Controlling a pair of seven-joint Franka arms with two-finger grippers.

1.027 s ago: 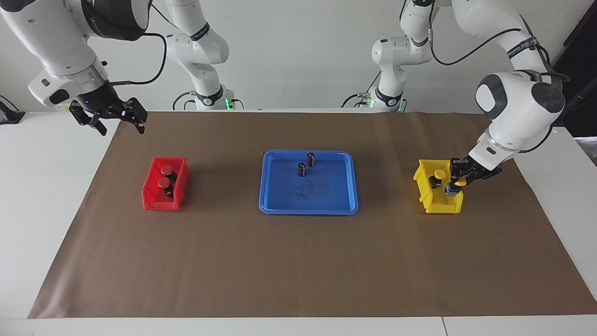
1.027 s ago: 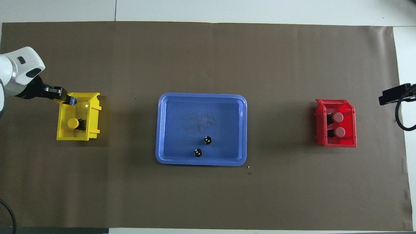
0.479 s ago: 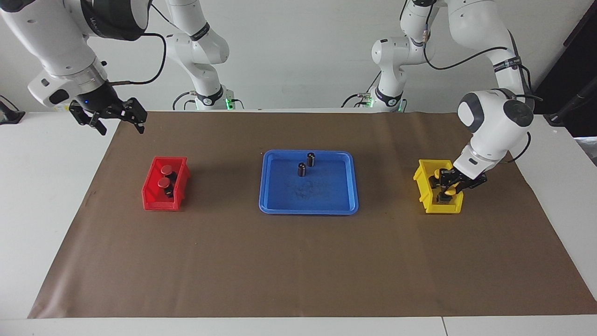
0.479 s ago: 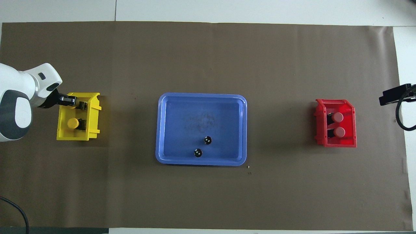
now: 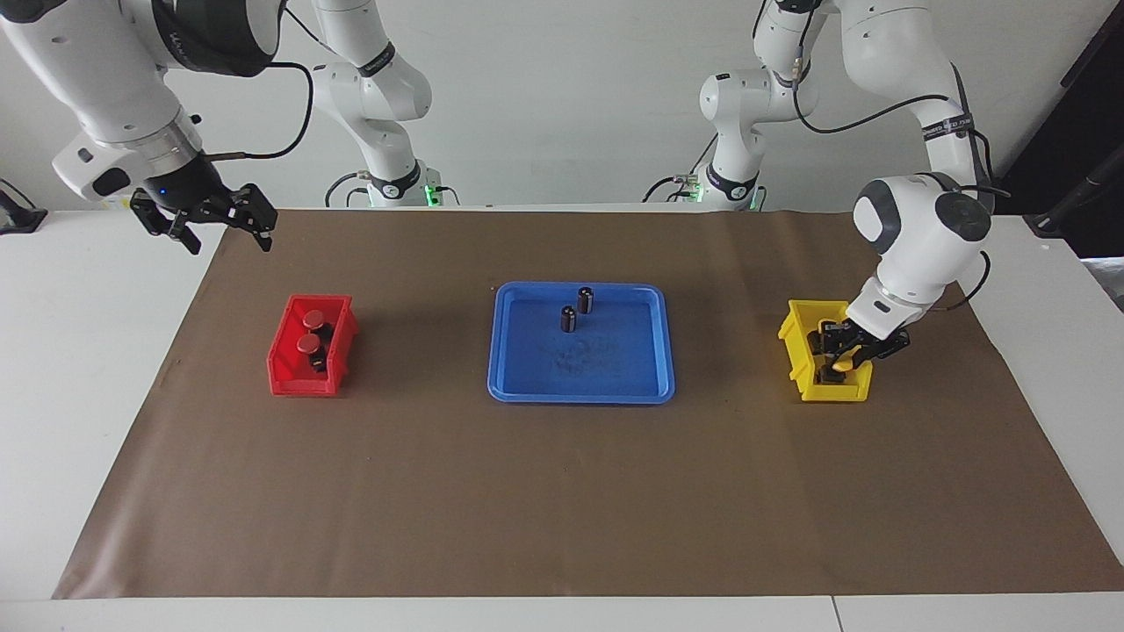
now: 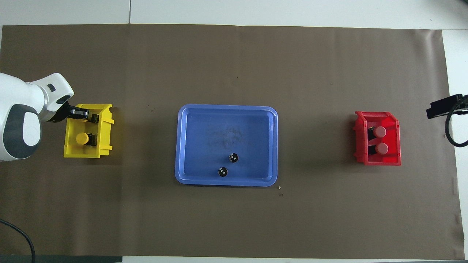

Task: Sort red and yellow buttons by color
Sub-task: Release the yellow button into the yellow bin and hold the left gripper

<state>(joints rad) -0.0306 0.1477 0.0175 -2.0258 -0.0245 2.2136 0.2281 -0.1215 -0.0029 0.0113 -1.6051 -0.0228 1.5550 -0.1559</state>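
Note:
Two red buttons (image 5: pixel 313 319) (image 5: pixel 307 342) lie in the red bin (image 5: pixel 285 373) toward the right arm's end; they also show in the overhead view (image 6: pixel 380 131) (image 6: pixel 382 148). One yellow button (image 6: pixel 82 138) lies in the yellow bin (image 6: pixel 106 128) toward the left arm's end. My left gripper (image 5: pixel 841 355) is low inside the yellow bin (image 5: pixel 797 351), shut on the second yellow button (image 5: pixel 846 359). In the overhead view the left gripper (image 6: pixel 91 117) hides that button. My right gripper (image 5: pixel 226 239) waits open and empty, raised high near the red bin.
A blue tray (image 5: pixel 654 386) stands mid-table between the two bins. In it, near its edge closest to the robots, stand two dark capless cylinders (image 5: pixel 585 300) (image 5: pixel 568 319). A brown mat (image 5: pixel 562 491) covers the table.
My left gripper has moved down into the yellow bin with the yellow button and shifted a little toward the tray. The right arm has not moved.

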